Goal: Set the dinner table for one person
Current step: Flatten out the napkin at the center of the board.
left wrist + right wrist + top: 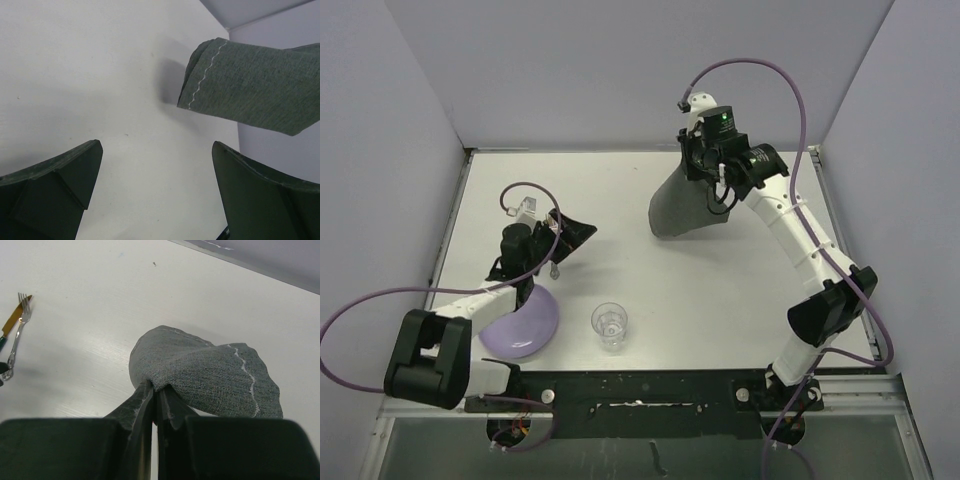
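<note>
The right gripper (156,390) is pinching shut on a woven grey placemat (200,375) with white stitching, which is hanging in folds over the smooth white dinner table (620,190) lying beneath both arms. The left gripper (156,146) is hovering with its jaws spread wide, its arm partly hiding a rounded lilac dish (525,325).

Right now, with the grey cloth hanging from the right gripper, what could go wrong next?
1. The right gripper pinches the cloth at one bunched edge, so it may slip or land crumpled.
2. The glass stands between the arms, near the bowl; a swinging arm could tip it.
</note>
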Controlling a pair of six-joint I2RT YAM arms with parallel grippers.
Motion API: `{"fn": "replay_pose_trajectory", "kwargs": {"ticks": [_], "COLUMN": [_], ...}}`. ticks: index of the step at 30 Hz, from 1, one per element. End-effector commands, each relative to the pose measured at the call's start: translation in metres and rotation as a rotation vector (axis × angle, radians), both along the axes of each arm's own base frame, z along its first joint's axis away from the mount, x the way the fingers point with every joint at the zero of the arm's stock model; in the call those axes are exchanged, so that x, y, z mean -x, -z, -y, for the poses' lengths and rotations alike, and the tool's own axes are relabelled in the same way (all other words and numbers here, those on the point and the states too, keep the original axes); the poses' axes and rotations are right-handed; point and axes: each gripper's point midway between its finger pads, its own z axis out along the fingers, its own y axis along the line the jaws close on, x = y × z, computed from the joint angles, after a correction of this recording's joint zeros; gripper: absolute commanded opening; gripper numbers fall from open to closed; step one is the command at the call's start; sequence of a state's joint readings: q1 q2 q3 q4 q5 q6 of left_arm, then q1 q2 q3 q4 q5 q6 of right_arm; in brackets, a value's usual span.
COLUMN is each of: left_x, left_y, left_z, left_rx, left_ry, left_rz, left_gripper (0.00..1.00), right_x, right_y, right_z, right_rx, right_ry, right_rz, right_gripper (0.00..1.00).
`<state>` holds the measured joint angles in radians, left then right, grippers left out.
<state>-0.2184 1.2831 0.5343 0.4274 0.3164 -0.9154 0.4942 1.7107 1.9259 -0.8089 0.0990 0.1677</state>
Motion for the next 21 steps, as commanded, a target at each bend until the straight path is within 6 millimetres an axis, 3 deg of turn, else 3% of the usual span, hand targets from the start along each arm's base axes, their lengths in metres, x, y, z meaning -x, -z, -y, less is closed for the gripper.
{"fn": "replay_pose_trajectory", "kwargs": {"ticks": [1, 4, 10, 12, 16, 17, 21], "left_x": [-0.023, -0.029, -0.026, -0.024, -0.021, -0.02, -0.013], "left_y": [-0.028, -0.026, -0.027, -0.038, -0.055, -0.06, -0.069], "left_z": [0.01, 0.023, 0.026, 0.027, 0.034, 0.037, 0.056], "left_rx": [0.246, 0.303, 0.304, 0.269, 0.208, 0.206, 0.215], "left_ry": [-0.051, 0.006, 0.031, 0.035, 0.055, 0.065, 0.115], "left_rz": [0.141, 0.133, 0.139, 0.161, 0.191, 0.194, 0.181], "left_gripper": [0.92, 0.91, 0.92, 0.93, 0.94, 0.95, 0.95], "right_x": [0.006, 0.003, -0.007, -0.008, -0.009, -0.008, -0.003], "right_y": [-0.039, -0.021, 0.043, 0.065, 0.085, 0.083, 0.062], "right_z": [-0.006, -0.018, -0.035, -0.045, -0.049, -0.047, -0.036], "right_rx": [-0.094, -0.107, -0.057, -0.054, -0.008, -0.003, -0.002], "right_ry": [-0.018, -0.05, -0.066, -0.103, -0.105, -0.099, -0.067], "right_rz": [0.085, 0.029, -0.13, -0.19, -0.229, -0.216, -0.161], "right_gripper": [0.0, 0.0, 0.02, 0.2, 0.82, 0.88, 0.91]}}
